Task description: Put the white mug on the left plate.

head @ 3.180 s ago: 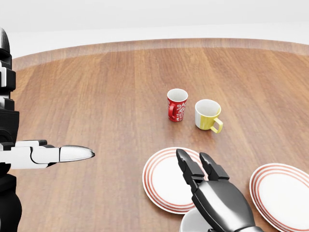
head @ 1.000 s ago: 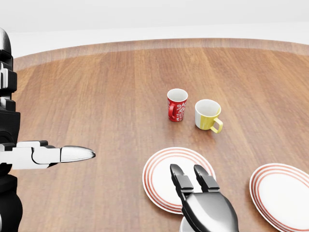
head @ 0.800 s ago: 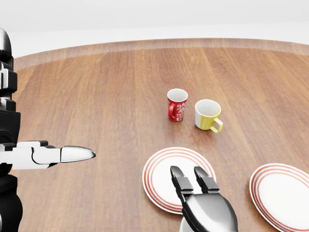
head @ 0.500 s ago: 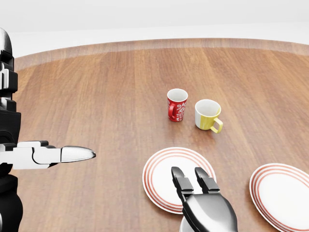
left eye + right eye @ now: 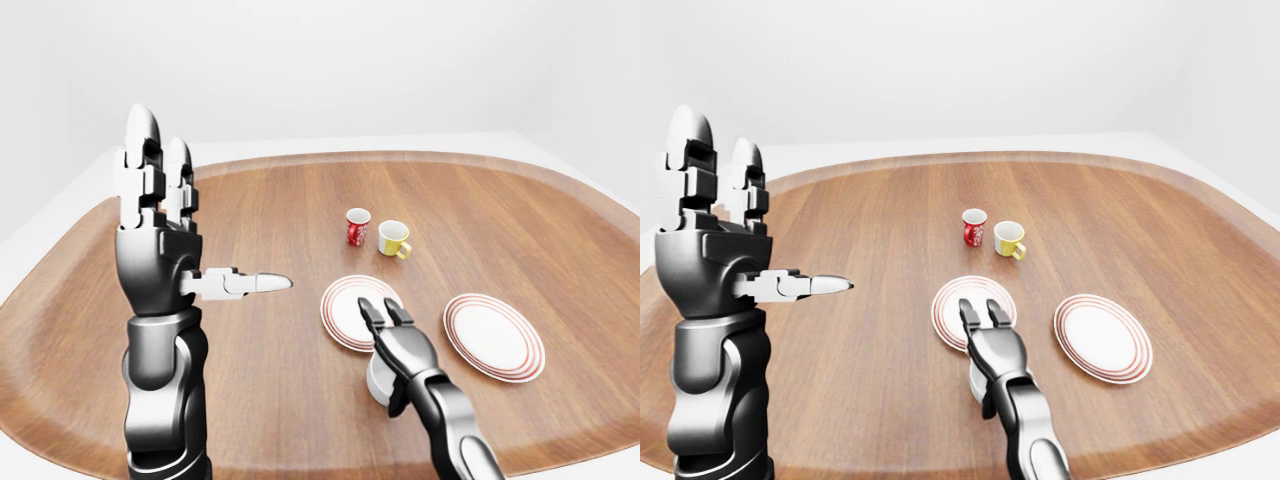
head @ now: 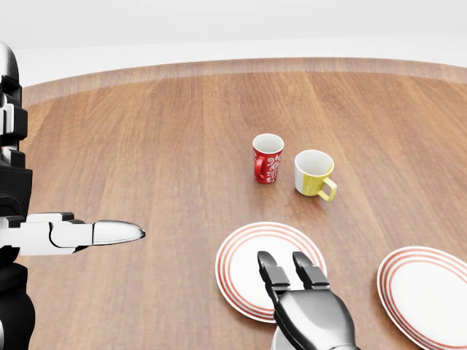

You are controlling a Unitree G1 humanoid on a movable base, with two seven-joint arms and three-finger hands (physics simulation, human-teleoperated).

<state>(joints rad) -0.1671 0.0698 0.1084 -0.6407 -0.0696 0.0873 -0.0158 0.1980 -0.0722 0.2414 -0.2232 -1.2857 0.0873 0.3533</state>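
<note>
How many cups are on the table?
3. The red mug and yellow mug stand side by side at centre; the white mug sits below the left plate, mostly hidden under the right hand.

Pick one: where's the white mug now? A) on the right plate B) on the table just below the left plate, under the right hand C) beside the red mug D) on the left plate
B: in the left-eye view the white mug stands on the table just below the left plate, with the right hand over it.
</note>
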